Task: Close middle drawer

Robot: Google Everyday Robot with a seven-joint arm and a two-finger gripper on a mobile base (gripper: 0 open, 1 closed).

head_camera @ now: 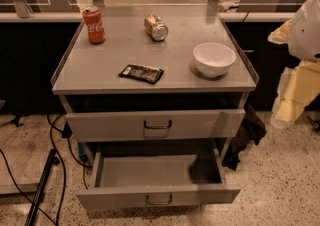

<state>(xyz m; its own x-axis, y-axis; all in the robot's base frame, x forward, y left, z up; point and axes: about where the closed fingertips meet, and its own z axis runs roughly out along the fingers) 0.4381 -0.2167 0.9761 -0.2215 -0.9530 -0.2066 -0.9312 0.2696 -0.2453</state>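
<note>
The middle drawer [150, 172], flat grey sheet metal with a small dark loop handle, stands pulled far out low in the desk [100, 65]. The pale, blocky claw [295, 97] hangs right of the desk, wide open.

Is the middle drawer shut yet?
Not yet. Nothing looks done: the middle drawer sticks far out, its grey inside showing. In hand: the gripper hangs at the right, apart from the handle. Left: reach the drawer and push it in.
</note>
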